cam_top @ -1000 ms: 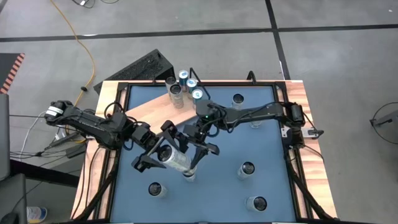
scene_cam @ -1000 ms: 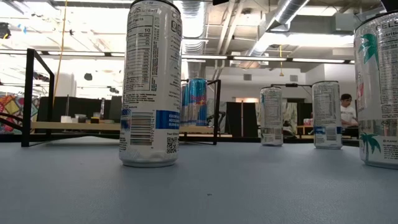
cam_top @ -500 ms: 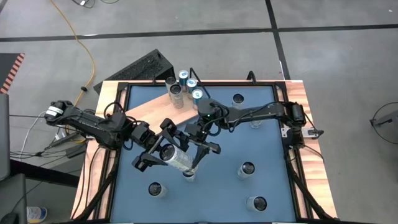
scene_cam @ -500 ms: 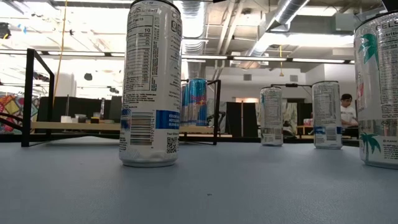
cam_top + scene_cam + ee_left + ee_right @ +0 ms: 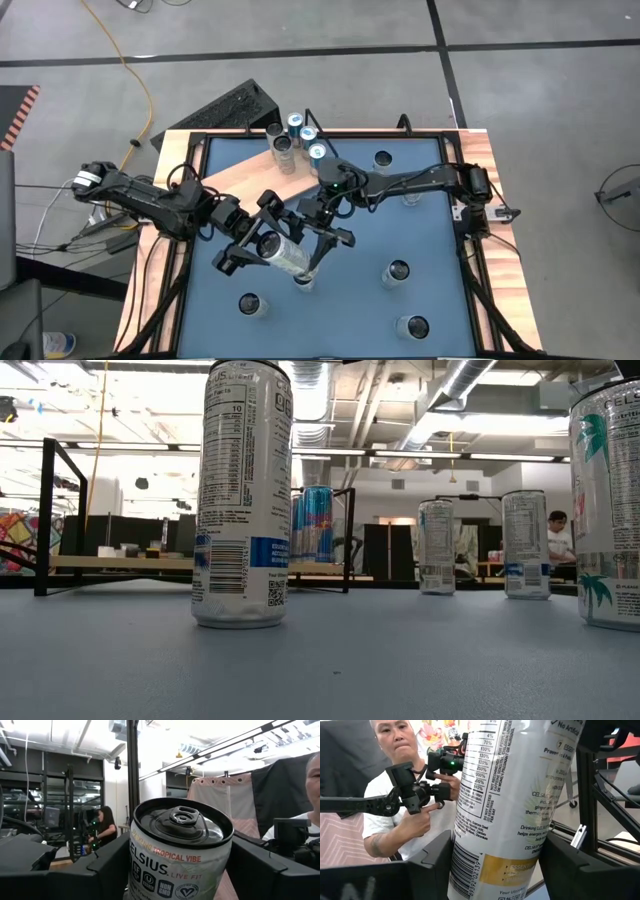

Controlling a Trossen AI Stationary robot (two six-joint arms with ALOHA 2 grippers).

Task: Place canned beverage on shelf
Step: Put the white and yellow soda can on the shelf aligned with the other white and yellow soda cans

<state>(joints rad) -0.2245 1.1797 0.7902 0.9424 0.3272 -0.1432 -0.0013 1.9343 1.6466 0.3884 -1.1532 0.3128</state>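
Above mid-table, both end effectors still clasp the can [image 5: 281,254].

The high camera hangs overhead and looks straight down on the whole blue rectangular tabletop [image 5: 430,230], both dark arms and the grey floor around. The low camera sits at tabletop height, facing level across it into the room, very near a tall white printed can [image 5: 243,495]. Each wrist camera looks forward between its own claw's dark fingers, pressed close against one white Celsius can [image 5: 177,852]: the left sees its top, the right its printed side. The high view shares that can at the tabletop's middle.
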